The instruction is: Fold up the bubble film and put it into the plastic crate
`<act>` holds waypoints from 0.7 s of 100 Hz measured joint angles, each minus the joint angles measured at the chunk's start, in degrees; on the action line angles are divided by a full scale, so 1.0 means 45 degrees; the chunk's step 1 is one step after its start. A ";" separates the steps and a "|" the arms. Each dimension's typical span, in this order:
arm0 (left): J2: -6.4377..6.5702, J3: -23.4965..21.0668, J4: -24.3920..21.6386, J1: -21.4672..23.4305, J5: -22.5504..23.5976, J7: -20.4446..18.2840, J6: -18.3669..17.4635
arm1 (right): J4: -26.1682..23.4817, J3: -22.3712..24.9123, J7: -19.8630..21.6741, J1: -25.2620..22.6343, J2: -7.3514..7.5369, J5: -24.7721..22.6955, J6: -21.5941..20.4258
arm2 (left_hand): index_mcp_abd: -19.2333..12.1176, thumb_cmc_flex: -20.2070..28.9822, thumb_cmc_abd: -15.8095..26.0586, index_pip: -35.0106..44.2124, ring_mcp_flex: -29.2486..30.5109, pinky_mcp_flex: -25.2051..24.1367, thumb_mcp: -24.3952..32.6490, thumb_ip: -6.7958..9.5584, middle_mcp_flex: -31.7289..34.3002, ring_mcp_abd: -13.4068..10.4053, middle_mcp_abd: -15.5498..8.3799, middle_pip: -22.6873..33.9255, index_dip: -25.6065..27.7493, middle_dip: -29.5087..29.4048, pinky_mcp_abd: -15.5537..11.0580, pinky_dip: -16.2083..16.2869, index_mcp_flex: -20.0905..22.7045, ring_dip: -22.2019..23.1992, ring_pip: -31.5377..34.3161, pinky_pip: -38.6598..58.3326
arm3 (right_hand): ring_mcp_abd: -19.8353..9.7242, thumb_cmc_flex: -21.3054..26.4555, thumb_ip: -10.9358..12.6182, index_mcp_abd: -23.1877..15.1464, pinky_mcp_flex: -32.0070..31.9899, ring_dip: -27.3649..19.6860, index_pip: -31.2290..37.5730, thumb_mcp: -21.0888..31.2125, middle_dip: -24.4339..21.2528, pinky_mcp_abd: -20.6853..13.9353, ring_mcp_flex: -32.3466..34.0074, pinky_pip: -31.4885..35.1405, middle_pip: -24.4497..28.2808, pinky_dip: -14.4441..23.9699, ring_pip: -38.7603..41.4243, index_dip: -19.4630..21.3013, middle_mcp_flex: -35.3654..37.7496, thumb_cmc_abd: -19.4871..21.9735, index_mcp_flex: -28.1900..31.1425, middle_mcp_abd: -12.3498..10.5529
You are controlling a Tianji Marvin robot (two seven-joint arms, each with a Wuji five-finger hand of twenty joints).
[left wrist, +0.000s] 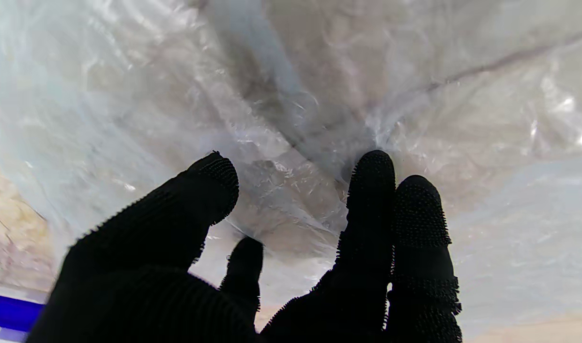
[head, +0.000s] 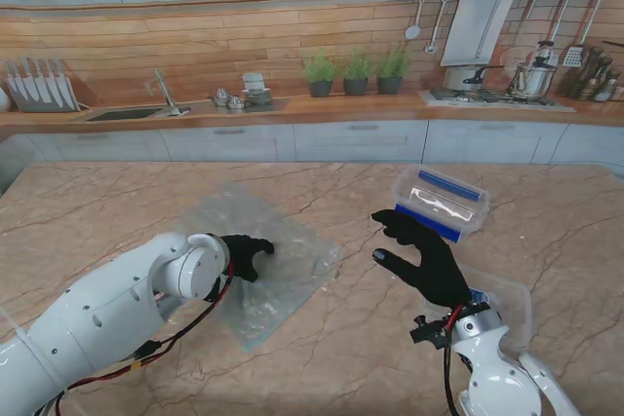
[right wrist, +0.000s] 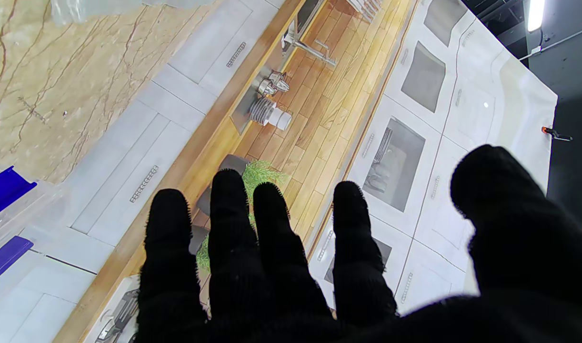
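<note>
The clear bubble film (head: 278, 270) lies crumpled and partly flat on the marble table, left of centre. My left hand (head: 244, 255), in a black glove, rests on its left part. In the left wrist view the fingertips (left wrist: 372, 176) touch the film (left wrist: 291, 119) where its creases meet, with the thumb (left wrist: 210, 181) apart from them. The clear plastic crate (head: 441, 202) with blue clips stands farther right. My right hand (head: 424, 258) hovers raised just nearer to me than the crate, fingers (right wrist: 234, 219) spread and holding nothing.
A clear plastic piece (head: 512, 304) lies on the table by my right wrist. The crate's blue clips (right wrist: 5, 186) show at the edge of the right wrist view. A printed kitchen backdrop (head: 312, 65) stands behind the table's far edge.
</note>
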 measured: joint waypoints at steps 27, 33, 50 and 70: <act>0.0018 -0.1085 -0.0846 0.1090 0.1317 -0.0323 -0.1969 | -0.0049 0.0036 -0.0129 -0.0077 -0.0032 0.0014 -0.0065 | 0.1071 -0.0031 0.0001 -0.0086 -0.0081 -0.0535 0.0053 0.0001 0.0777 -0.0304 -0.0994 0.0576 0.0127 0.0641 -0.0013 0.0004 0.1525 -0.0206 -0.0543 -0.0335 | 0.0006 -0.0015 0.0000 0.0000 0.0000 0.0001 -0.0002 0.0000 0.0000 0.0004 0.0001 0.0000 -0.0001 0.0005 0.0001 -0.0001 0.0011 0.0003 0.0007 0.0001; 0.0054 -0.1421 -0.1113 0.1512 0.1964 -0.0283 -0.2762 | -0.0057 0.0037 -0.0134 -0.0089 -0.0035 0.0024 -0.0070 | 0.1071 -0.0038 0.0000 -0.0085 -0.0467 -0.0936 0.0105 0.0001 0.0787 -0.0364 -0.1603 0.0582 0.0151 0.0701 -0.0017 -0.0110 0.1662 -0.0179 -0.0962 -0.0845 | 0.0008 -0.0015 0.0000 0.0000 0.0000 0.0001 -0.0007 0.0000 0.0000 0.0006 0.0003 0.0000 -0.0001 0.0006 0.0001 -0.0002 0.0011 0.0005 0.0131 0.0002; 0.0070 -0.2486 -0.1632 0.2556 0.2492 0.0043 -0.4154 | -0.0063 0.0053 -0.0136 -0.0109 -0.0042 0.0032 -0.0112 | -0.0359 -0.0038 0.0001 0.1013 -0.1812 -0.1999 0.0458 0.0001 0.0917 0.0068 -0.3807 0.0610 0.1028 0.0704 -0.0021 -0.0803 0.3401 -0.0567 -0.2264 -0.2482 | 0.0030 -0.0015 0.0000 0.0000 0.0001 0.0001 -0.0007 0.0000 0.0000 0.0006 0.0004 0.0000 -0.0001 0.0011 0.0001 -0.0015 0.0012 0.0008 0.0133 0.0005; 0.0080 -0.2888 -0.1771 0.3147 0.2017 0.0697 -0.5065 | -0.0060 0.0054 -0.0138 -0.0107 -0.0044 0.0040 -0.0118 | -0.1395 -0.0038 0.0001 0.1990 -0.2197 -0.2127 0.0557 0.0001 0.1285 0.0637 -0.5342 0.0610 0.1627 0.0694 0.0002 -0.0989 0.4253 -0.0590 -0.2648 -0.2797 | 0.0032 -0.0017 0.0000 0.0000 0.0002 0.0001 -0.0008 0.0000 0.0000 0.0007 0.0005 0.0001 -0.0001 0.0021 0.0001 -0.0018 0.0014 0.0052 0.0134 0.0005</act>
